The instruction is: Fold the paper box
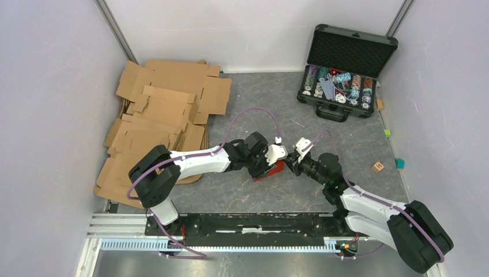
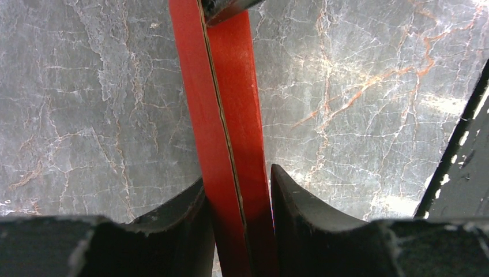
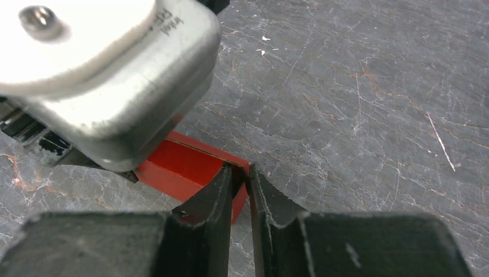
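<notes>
The left gripper (image 2: 237, 182) is closed to a moderate gap on an upright, double-layered wall of the bright red paperboard box (image 1: 277, 169), with a dark finger (image 2: 173, 231) pressed against each face of the wall. The right gripper (image 3: 240, 176) is at a narrow gap, pinching a corner of another wall between its fingertips (image 3: 216, 193). The box lies low on the grey marbled table (image 1: 259, 109), near the middle and between the two wrists. It looks partly formed, with a visible seam where the folded layers meet. Brown corrugated cardboard sheets (image 1: 167, 109) lie at the far left.
</notes>
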Available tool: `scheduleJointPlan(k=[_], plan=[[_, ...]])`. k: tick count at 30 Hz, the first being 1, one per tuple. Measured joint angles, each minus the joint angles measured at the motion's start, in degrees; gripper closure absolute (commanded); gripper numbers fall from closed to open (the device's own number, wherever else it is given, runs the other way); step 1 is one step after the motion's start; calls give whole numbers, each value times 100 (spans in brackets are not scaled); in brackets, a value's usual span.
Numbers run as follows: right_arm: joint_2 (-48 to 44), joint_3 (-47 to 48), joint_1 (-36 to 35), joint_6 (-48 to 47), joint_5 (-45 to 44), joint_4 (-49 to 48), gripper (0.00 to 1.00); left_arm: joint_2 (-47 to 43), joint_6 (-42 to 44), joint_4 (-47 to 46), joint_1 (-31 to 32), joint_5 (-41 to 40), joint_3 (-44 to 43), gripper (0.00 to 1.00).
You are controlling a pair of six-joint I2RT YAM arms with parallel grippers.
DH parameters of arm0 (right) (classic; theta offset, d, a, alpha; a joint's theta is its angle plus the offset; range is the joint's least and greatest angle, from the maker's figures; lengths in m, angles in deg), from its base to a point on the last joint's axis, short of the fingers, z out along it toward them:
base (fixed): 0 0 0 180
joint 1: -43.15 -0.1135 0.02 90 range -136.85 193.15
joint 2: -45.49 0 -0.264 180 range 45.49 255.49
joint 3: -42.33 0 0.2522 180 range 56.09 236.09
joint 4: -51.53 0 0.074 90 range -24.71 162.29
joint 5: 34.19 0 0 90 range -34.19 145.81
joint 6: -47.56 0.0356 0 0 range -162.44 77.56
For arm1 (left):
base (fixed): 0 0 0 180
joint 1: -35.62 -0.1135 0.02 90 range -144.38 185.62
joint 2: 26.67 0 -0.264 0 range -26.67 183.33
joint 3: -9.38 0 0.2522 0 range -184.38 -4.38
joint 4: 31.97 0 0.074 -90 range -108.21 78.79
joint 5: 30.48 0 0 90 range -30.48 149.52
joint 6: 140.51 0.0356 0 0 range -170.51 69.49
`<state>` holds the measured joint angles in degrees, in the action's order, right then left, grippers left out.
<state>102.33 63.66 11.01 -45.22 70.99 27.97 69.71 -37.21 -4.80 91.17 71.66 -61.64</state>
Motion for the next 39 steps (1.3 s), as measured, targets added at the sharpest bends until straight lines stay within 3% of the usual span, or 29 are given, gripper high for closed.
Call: scheduleJointPlan(k=[6, 14, 18, 26, 33, 39], plan=[[-2, 0, 0, -2, 76, 0, 89, -131, -111, -190, -37, 136, 114, 56], [-22, 0, 2, -13, 90, 11, 89, -133, -149, -236, -48, 160, 140, 55], [-87, 0, 2, -11, 162, 31, 66, -133, -155, -286, -48, 157, 140, 68], [-542, 2, 0, 57, 52, 446, 41, -133, -155, -267, -68, 153, 131, 69], [-828, -192, 0, 772, -391, -107, 38, -133, -153, -269, -68, 151, 133, 69], [-208, -251, 0, 1351, -525, -809, 41, -133, -153, -278, -68, 153, 133, 69]])
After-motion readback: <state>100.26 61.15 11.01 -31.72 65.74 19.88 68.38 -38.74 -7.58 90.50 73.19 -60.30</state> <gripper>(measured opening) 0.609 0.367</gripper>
